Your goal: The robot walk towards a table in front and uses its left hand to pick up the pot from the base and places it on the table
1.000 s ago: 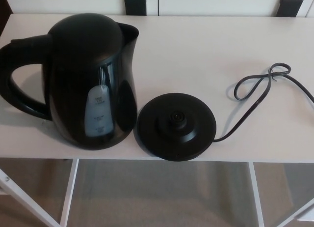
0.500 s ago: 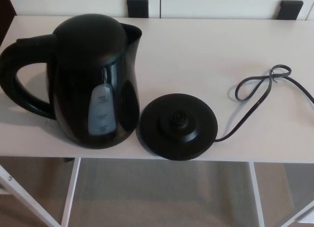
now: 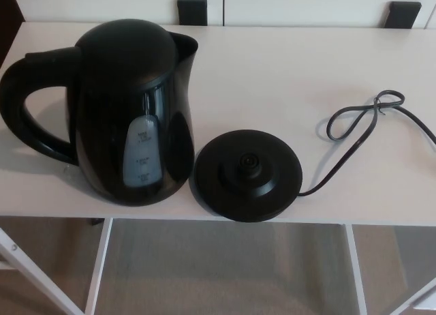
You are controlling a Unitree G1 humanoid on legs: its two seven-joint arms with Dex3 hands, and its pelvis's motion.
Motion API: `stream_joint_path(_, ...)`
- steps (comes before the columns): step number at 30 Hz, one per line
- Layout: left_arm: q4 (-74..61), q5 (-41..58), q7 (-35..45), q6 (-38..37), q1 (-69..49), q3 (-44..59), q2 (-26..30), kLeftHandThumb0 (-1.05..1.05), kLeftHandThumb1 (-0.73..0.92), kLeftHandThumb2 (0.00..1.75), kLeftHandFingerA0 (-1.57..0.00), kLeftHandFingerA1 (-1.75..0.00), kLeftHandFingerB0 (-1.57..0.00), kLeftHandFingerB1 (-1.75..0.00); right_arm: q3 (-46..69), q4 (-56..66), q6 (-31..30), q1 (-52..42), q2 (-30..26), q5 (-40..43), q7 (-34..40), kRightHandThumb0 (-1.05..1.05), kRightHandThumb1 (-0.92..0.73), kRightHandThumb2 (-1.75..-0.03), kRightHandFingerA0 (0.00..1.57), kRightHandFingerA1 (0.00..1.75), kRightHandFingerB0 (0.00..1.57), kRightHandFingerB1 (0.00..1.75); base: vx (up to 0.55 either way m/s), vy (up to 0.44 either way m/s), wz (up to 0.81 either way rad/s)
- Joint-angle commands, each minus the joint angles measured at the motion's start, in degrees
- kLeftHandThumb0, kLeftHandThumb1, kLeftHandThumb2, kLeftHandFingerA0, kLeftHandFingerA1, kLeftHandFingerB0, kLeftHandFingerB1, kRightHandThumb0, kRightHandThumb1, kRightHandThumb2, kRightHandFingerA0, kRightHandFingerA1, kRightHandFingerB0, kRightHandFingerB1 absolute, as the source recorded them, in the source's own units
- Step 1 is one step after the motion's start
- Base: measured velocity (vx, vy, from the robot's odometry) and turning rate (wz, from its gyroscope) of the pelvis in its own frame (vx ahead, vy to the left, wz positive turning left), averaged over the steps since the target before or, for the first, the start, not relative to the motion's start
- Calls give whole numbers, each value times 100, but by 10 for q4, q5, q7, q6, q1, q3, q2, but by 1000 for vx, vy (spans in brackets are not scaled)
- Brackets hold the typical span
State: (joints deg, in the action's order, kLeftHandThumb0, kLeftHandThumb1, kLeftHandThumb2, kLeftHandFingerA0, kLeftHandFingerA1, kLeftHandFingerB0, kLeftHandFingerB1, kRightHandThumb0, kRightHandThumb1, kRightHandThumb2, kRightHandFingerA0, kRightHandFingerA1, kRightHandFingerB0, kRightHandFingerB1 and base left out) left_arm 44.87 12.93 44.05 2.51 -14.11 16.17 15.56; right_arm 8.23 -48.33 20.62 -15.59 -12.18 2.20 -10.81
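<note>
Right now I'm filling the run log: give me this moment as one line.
kettle: upright on table, off base | base: bare, right of kettle | power cord: looped at right | hands: not in view

No part of my body shows in this view from my head camera. My left hand and left arm are out of the picture, and so are my right hand and right arm. Their pose and state cannot be told here.
</note>
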Motion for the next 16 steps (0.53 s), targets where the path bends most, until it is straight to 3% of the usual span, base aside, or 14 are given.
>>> stream_joint_path(1,26,-60,-94,-73,2,-33,0,-79,72,61,-10,-29,-16,-25,15,5,38,-4,6,-7,55,-35,-53,-105,0,48,0,49,0,0,0)
stream_joint_path(2,28,-59,-97,-79,1,-34,2,-80,57,93,-5,-36,-11,-39,18,3,40,-1,6,-2,52,-35,-54,-105,0,48,0,49,0,0,0)
stream_joint_path(5,13,-65,-120,-101,-13,-39,8,-83,57,92,-4,-43,-9,-41,26,-2,46,2,9,9,40,-35,-53,-104,0,48,0,50,0,0,0)
stream_joint_path(7,-1,-83,-133,-133,-23,-50,19,-85,60,95,-3,-38,-8,-34,27,6,45,4,10,8,42,-35,-54,-105,0,48,0,50,0,0,0)
stream_joint_path(8,-4,-96,-147,-148,-27,-57,25,-82,74,63,-11,-35,-15,-27,29,8,46,6,12,11,43,-35,-56,-106,0,48,0,50,0,0,0)
stream_joint_path(9,-2,-99,-149,-154,-26,-59,29,-92,64,97,-5,-45,-7,-37,31,10,47,9,14,12,46,-35,-56,-106,0,48,0,50,0,0,0)
stream_joint_path(10,4,-95,-144,-158,-22,-59,32,-92,64,97,-5,-45,-7,-37,33,12,47,11,15,13,49,-35,-56,-106,0,48,0,50,0,0,0)
stream_joint_path(11,5,-82,-140,-158,-22,-51,31,-39,36,98,0,-51,0,-50,32,21,45,12,17,7,61,-34,-55,-105,0,48,0,50,0,0,0)
stream_joint_path(12,7,-79,-139,-159,-21,-50,33,-92,62,95,-5,-46,-6,-39,34,25,43,12,19,8,62,-35,-54,-105,0,48,0,50,0,0,0)
stream_joint_path(13,8,-79,-138,-160,-20,-51,34,-92,62,95,-5,-46,-6,-39,35,27,42,12,20,9,62,-35,-54,-105,0,48,0,50,0,0,0)
stream_joint_path(14,5,-78,-140,-163,-22,-51,35,-39,37,99,0,-51,0,-50,36,26,44,12,20,11,60,-35,-55,-105,0,48,0,50,0,0,0)
stream_joint_path(16,3,-74,-142,-172,-24,-49,34,-38,38,99,0,-50,0,-50,35,26,46,15,18,2,70,-36,-51,-104,0,47,0,50,0,0,0)
